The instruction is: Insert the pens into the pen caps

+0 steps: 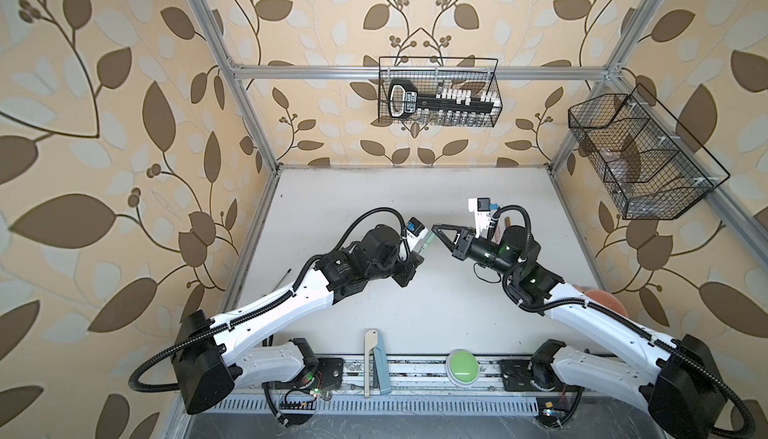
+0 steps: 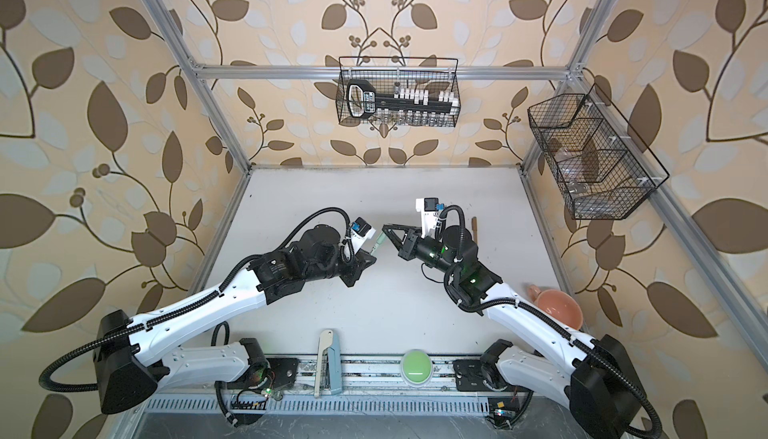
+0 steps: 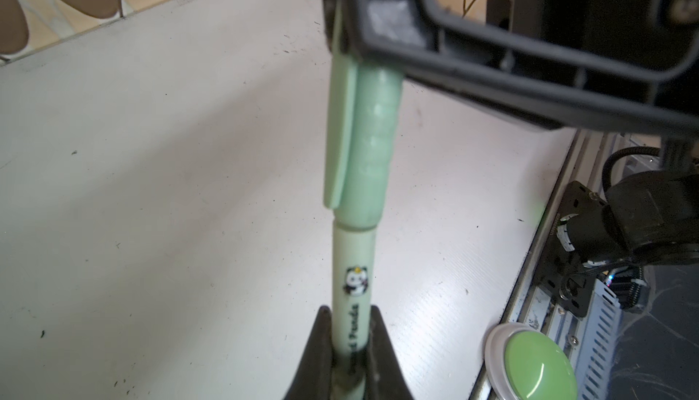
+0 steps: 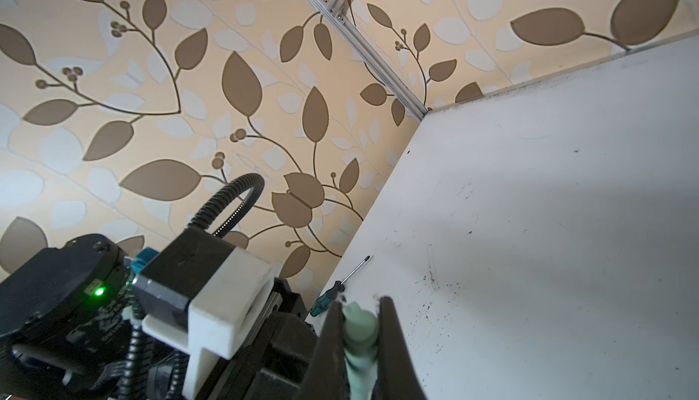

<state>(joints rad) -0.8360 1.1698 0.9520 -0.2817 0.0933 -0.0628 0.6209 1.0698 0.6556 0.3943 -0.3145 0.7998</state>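
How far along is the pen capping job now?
The green cap looks pushed onto the green pen. The left gripper holds the pen, the right gripper the cap, both shut. A brown pen lies on the table, capping unclear; a pinkish mug shows.

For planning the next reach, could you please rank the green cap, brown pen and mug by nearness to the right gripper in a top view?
1. green cap, in the right gripper.
2. brown pen, right side.
3. mug, front right.

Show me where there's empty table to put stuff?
Bare table: the far strip along the back wall, and the near middle just beyond the green button. Crowded: the centre, where left gripper and right gripper hold the green pen and cap; the right edge has a cup.
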